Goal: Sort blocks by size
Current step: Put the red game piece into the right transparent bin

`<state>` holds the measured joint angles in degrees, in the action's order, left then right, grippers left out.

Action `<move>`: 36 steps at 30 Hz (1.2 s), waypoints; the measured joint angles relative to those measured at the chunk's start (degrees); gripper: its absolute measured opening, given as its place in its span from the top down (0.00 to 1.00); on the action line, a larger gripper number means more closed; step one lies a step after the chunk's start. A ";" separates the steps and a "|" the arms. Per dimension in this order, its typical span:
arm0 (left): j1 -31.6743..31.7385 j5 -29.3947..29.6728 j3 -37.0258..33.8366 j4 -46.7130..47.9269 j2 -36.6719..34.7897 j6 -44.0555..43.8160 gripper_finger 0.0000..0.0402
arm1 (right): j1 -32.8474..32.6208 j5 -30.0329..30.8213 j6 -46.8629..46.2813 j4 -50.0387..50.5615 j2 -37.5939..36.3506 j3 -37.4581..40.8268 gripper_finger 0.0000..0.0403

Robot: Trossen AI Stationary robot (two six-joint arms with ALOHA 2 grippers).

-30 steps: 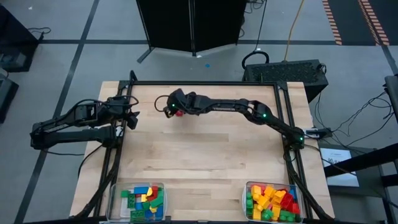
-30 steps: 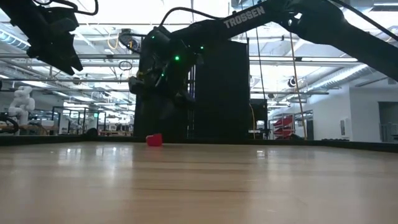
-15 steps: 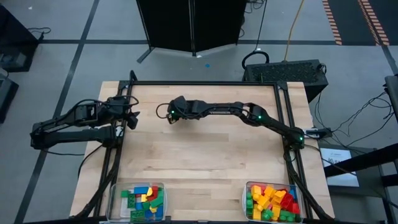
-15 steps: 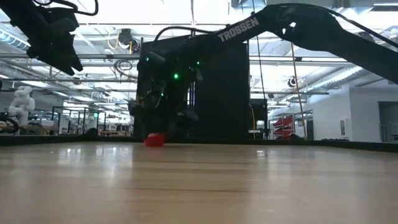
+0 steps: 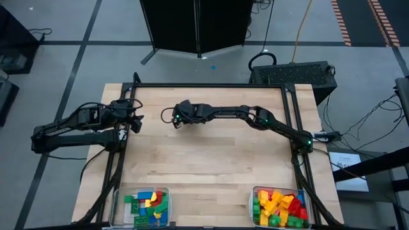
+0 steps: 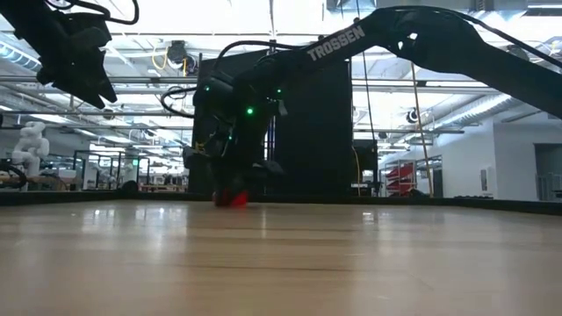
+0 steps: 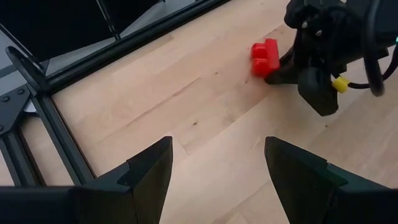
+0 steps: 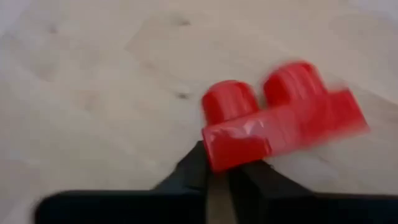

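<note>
Red block (image 8: 280,124), a small one with two round studs on top, lies on the wooden table (image 5: 204,166), far back and a bit left of the middle. It looks tipped a little. The right gripper (image 8: 217,180) is down at the table with it. Its two dark fingers (image 8: 193,171) are pulled close together, with just a thin gap, and their tips touch one end of the block. Most of the block sticks out past the tips. I cannot tell if the fingers really pinch it or only press on its edge.

From the low view, the red block (image 6: 233,198) shows as a small red spot under the right gripper (image 6: 230,189).

From the left wrist, the red block (image 7: 265,57) sits just beside the dark right gripper (image 7: 280,71).

The left gripper (image 7: 214,168) hangs up above the left edge of the table, well apart from the block. Its fingers are spread wide and hold nothing.

Two clear bins sit at the near edge. The left bin (image 5: 114,206) is full of red, yellow, green and blue blocks (image 5: 280,207), and the right bin of red, yellow and green ones.
</note>
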<state>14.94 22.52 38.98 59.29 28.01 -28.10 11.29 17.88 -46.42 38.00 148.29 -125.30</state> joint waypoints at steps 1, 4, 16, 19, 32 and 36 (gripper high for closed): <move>0.00 0.00 0.00 0.00 0.00 0.00 0.36 | -0.17 -0.47 0.89 -0.30 0.00 -0.01 0.93; 0.02 0.00 0.00 -0.02 0.00 0.00 0.36 | -0.71 -1.51 2.98 1.99 0.03 -1.95 0.96; 0.04 0.00 0.00 -0.04 -0.02 0.15 0.36 | -6.56 2.83 8.49 20.38 -10.22 -8.79 1.00; 0.02 0.00 0.00 -0.04 -0.02 0.20 0.36 | -10.16 3.56 7.49 26.73 -14.86 -8.78 1.00; 0.04 -0.54 0.00 -0.04 -0.02 0.37 0.36 | -35.69 10.29 -27.00 52.18 -30.29 -6.68 1.00; 0.03 -1.06 0.00 -0.04 0.03 0.42 0.36 | -43.43 13.17 -39.05 51.97 -30.60 -4.80 1.00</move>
<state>14.97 21.46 38.98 59.24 28.04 -27.68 -32.15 31.05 -85.47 89.97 117.69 -130.10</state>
